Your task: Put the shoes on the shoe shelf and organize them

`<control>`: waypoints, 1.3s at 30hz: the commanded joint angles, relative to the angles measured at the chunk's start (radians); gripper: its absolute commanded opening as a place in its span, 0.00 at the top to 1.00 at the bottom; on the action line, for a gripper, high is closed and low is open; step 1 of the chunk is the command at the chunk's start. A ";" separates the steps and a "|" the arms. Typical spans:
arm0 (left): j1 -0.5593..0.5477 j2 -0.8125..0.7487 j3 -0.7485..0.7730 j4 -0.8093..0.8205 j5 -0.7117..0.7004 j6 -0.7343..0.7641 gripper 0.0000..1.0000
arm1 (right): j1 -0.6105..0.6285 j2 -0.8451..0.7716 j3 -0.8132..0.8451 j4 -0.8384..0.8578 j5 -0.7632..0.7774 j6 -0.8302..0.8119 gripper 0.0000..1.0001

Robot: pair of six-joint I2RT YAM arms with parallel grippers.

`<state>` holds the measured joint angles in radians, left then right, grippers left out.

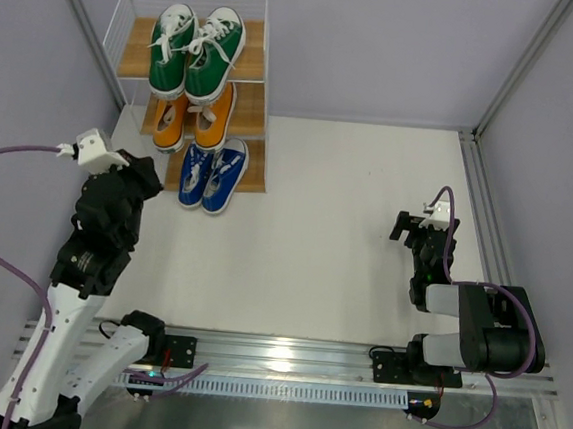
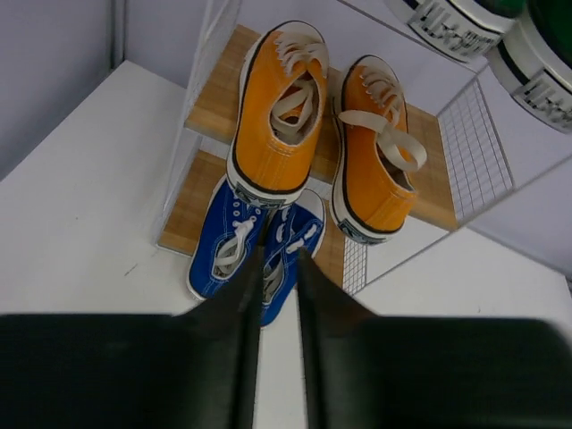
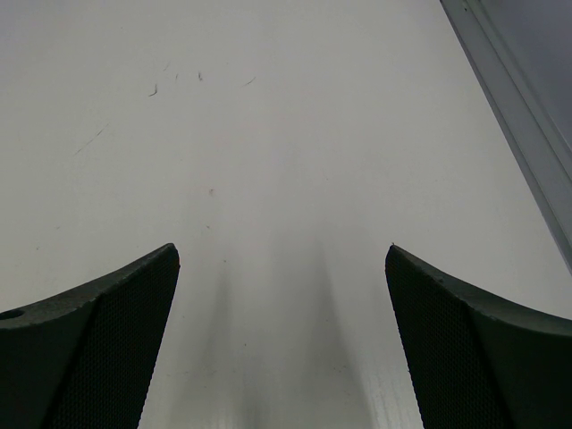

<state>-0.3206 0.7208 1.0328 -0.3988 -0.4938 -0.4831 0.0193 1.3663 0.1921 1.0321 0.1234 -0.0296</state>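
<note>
The shoe shelf point(image 1: 132, 55) is standing at the 11 o'clock corner of the white table point(image 1: 347, 210), its three light wooden boards stepping down toward the arms inside a thin white wire frame. Each tier is carrying one pair of low canvas sneakers with white laces and white rubber toes. The green pair point(image 1: 195, 51) is sitting on the top board, the orange pair point(image 1: 195, 116) on the middle one and the blue pair point(image 1: 213, 175) on the lowest. All toes are pointing toward 12 o'clock. The blue heels are projecting past the front edge of their board, and the right blue shoe is lying slightly askew. The left gripper point(image 1: 154, 181) is hanging just beside the blue pair at its 9 o'clock side. The right gripper point(image 1: 406, 228) is resting well apart from the shelf at 3 o'clock. The overhead view is showing all three pairs from above. The left wrist view is looking at the orange and blue pairs from the heel end, with only the patterned white soles of the green shoes showing at 1 o'clock. That view is also showing the left fingers drawn close, a narrow gap between them and nothing pinched. The right wrist view is showing its fingers spread wide over bare table with nothing between them.
</note>
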 commanded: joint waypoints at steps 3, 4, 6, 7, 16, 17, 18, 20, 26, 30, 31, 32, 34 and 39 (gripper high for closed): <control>0.141 -0.007 -0.036 0.082 0.058 -0.194 1.00 | -0.004 -0.001 0.017 0.077 -0.013 0.004 0.03; 0.170 -0.015 -0.049 0.096 0.086 -0.224 0.99 | -0.004 -0.003 0.017 0.077 -0.013 0.003 0.03; 0.279 -0.021 -0.089 0.133 0.174 -0.343 1.00 | -0.004 -0.003 0.017 0.077 -0.013 0.003 0.03; 0.316 -0.008 -0.103 0.149 0.298 -0.403 1.00 | -0.004 -0.001 0.015 0.075 -0.014 0.003 0.03; 0.488 0.088 -0.227 0.390 0.613 -0.782 0.80 | -0.004 -0.001 0.017 0.077 -0.013 0.004 0.03; 0.494 0.083 -0.232 0.387 0.638 -0.801 0.57 | -0.002 -0.001 0.017 0.077 -0.014 0.003 0.03; 0.497 0.074 -0.246 0.384 0.643 -0.834 0.33 | -0.004 -0.001 0.015 0.077 -0.013 0.003 0.03; 0.508 0.054 -0.257 0.353 0.630 -0.856 0.00 | -0.004 -0.003 0.017 0.077 -0.013 0.003 0.03; 0.558 0.094 -0.359 0.585 0.676 -1.076 0.00 | -0.002 -0.001 0.015 0.077 -0.014 0.003 0.03; 0.620 0.204 -0.378 0.756 0.754 -1.181 0.00 | -0.002 -0.001 0.017 0.077 -0.013 0.003 0.03; 0.635 0.216 -0.366 0.759 0.762 -1.181 0.00 | -0.002 -0.001 0.015 0.077 -0.014 0.003 0.03; 0.640 0.232 -0.337 0.758 0.770 -1.180 0.00 | -0.004 -0.001 0.017 0.077 -0.013 0.003 0.03; 0.649 0.281 -0.298 0.770 0.794 -1.183 0.00 | -0.004 -0.003 0.017 0.077 -0.013 0.004 0.03; 0.654 0.361 -0.255 0.837 0.825 -1.193 0.00 | -0.002 -0.001 0.015 0.077 -0.014 0.003 0.03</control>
<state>0.3252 1.0615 0.7181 0.3080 0.2665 -1.6440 0.0193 1.3663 0.1921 1.0321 0.1226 -0.0296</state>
